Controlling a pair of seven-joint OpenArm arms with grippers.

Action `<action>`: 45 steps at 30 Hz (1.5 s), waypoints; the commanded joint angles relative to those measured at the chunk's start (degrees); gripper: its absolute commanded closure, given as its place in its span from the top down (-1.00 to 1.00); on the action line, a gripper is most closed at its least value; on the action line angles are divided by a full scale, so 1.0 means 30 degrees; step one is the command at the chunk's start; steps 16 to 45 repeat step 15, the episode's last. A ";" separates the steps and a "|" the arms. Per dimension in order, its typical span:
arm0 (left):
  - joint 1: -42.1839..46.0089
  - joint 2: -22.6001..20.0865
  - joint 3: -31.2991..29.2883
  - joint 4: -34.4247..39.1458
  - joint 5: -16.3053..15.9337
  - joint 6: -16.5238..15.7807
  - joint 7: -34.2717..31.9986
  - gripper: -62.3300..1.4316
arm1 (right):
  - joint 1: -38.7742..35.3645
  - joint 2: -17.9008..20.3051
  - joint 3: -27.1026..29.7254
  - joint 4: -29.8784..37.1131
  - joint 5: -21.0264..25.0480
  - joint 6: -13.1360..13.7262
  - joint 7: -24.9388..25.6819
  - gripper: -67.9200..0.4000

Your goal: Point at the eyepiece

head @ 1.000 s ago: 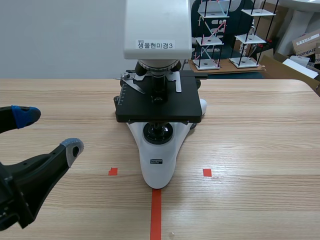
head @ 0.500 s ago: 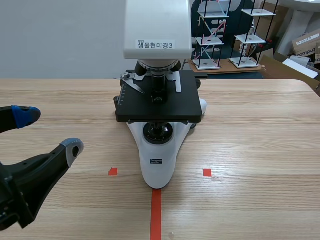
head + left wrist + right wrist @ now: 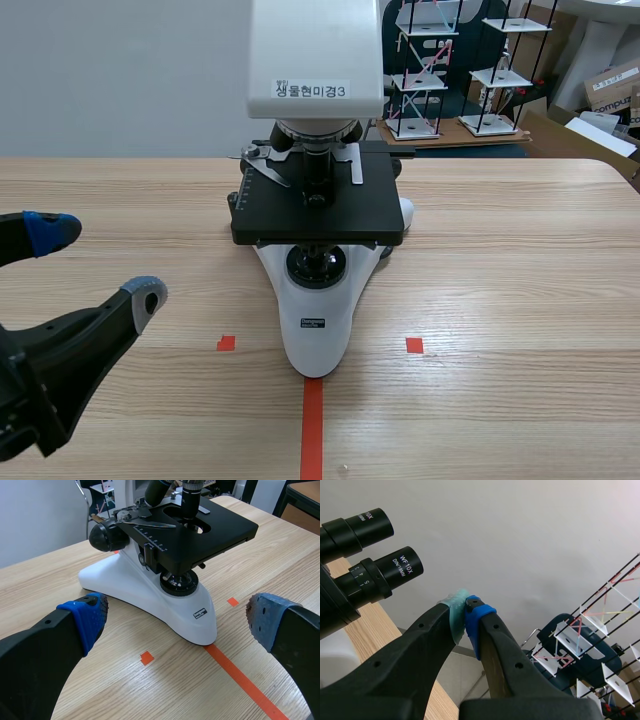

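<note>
A white microscope (image 3: 316, 300) with a black stage (image 3: 318, 205) stands mid-table; its head (image 3: 315, 55) fills the upper middle of the scene view. Its two black eyepieces (image 3: 390, 572) show only in the right wrist view. My right gripper (image 3: 466, 611) is shut on nothing, pads pressed together, its tip just beside the nearer eyepiece, a small gap between them. That gripper is out of sight in the scene view. My left gripper (image 3: 95, 262) is open low at the left, with the microscope base (image 3: 150, 597) ahead of its fingers (image 3: 85, 617).
Orange-red tape marks (image 3: 312, 425) lie on the wooden table (image 3: 500, 300) in front of the microscope. Behind the table stand wire racks with white shelves (image 3: 500, 75) and cardboard boxes (image 3: 610, 85). A white wall is behind the eyepieces.
</note>
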 commanded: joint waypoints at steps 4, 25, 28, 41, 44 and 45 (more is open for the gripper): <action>0.0000 0.0000 0.0073 0.0291 -0.0124 -0.0036 -0.0321 0.87 | 0.0437 0.0051 0.0350 0.0248 0.0131 -0.0117 0.0291 -0.94; 0.0000 0.0000 0.0073 0.0291 -0.0124 -0.0036 -0.0321 0.87 | 0.0430 0.0051 0.0350 0.0248 0.0131 -0.0117 0.0495 -0.94; 0.0000 0.0000 0.0073 0.0291 -0.0124 -0.0036 -0.0321 0.87 | 0.0430 0.0051 0.0350 0.0248 0.0131 -0.0117 0.0495 -0.94; 0.0000 0.0000 0.0073 0.0291 -0.0124 -0.0036 -0.0321 0.87 | 0.0430 0.0051 0.0350 0.0248 0.0131 -0.0117 0.0495 -0.94; 0.0000 0.0000 0.0073 0.0291 -0.0124 -0.0036 -0.0321 0.87 | 0.0430 0.0051 0.0350 0.0248 0.0131 -0.0117 0.0495 -0.94; 0.0000 0.0000 0.0073 0.0291 -0.0124 -0.0036 -0.0321 0.87 | 0.0430 0.0051 0.0350 0.0248 0.0131 -0.0117 0.0495 -0.94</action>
